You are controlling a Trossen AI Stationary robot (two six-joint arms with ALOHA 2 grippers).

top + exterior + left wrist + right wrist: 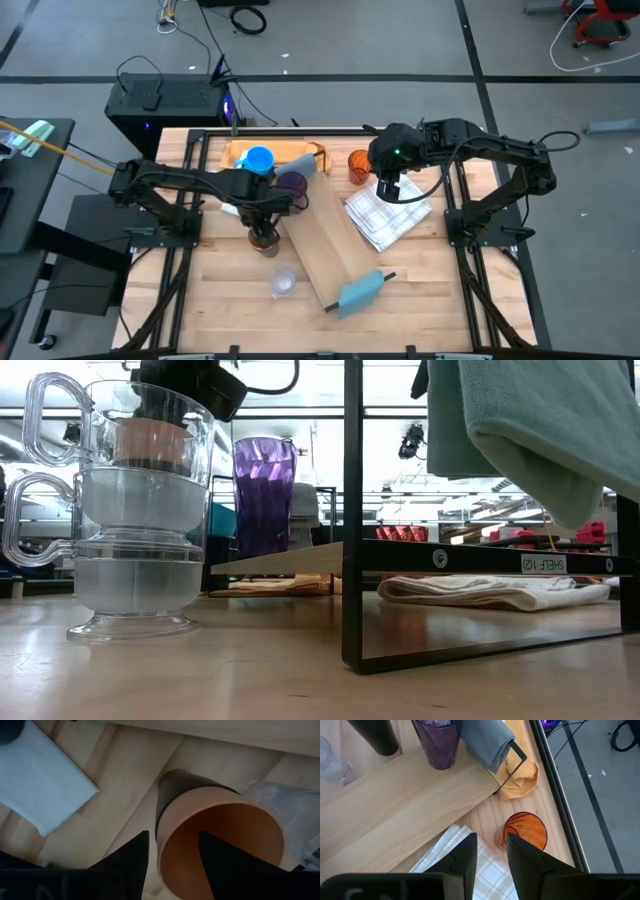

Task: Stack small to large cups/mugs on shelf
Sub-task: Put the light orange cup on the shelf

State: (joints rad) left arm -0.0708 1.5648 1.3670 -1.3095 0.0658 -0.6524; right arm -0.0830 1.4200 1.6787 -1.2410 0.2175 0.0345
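Left gripper (264, 228) straddles the rim of an orange cup (220, 845) beside the shelf (325, 240), its fingers parted, one inside the cup and one outside.

The cup stands on the table (430, 290) at the plank's left edge, with a purple tumbler (292, 184) on the shelf's far end and stacked clear glasses (283, 282) nearer the front. The right gripper (490, 845) hangs over the checked cloth (385, 215), just beside a second orange cup (522, 832) (its fingers narrowly apart, holding nothing).
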